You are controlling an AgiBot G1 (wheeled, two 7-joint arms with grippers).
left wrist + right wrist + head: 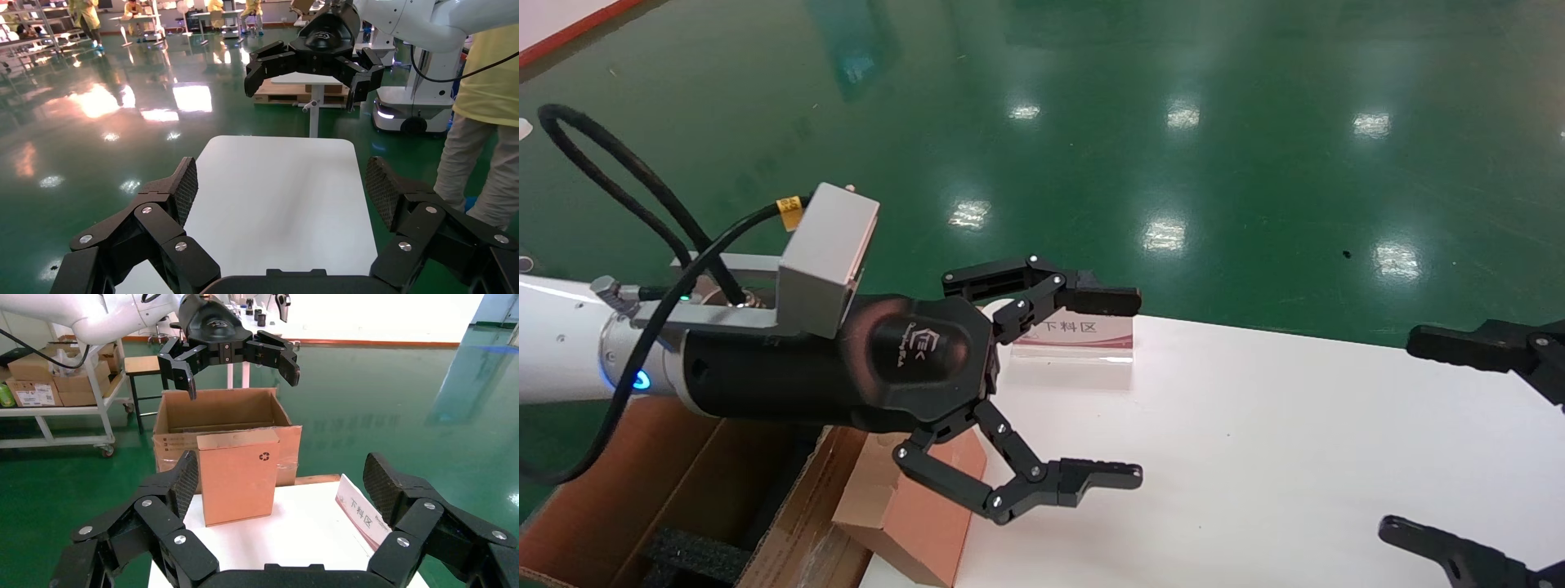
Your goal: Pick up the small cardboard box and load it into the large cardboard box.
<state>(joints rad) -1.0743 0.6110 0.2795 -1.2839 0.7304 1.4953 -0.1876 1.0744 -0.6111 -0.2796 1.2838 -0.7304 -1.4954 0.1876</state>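
Observation:
The small cardboard box (pixel 911 510), plain brown with a recycling symbol, stands upright at the left edge of the white table (pixel 1254 457); it also shows in the right wrist view (pixel 235 478). The large cardboard box (pixel 641 490) sits open on a wooden stand just left of the table, with black foam inside; it stands behind the small box in the right wrist view (pixel 183 419). My left gripper (pixel 1138 387) hovers open and empty above the small box and points across the table. My right gripper (pixel 1400 433) is open and empty at the table's right side, facing the small box.
A clear sign stand with a red-and-white label (pixel 1075 343) stands at the table's far edge, also in the right wrist view (pixel 361 514). Green floor surrounds the table. A person in yellow (pixel 483 122) stands beyond the table's right end. Shelves with boxes (pixel 49 386) stand beyond the carton.

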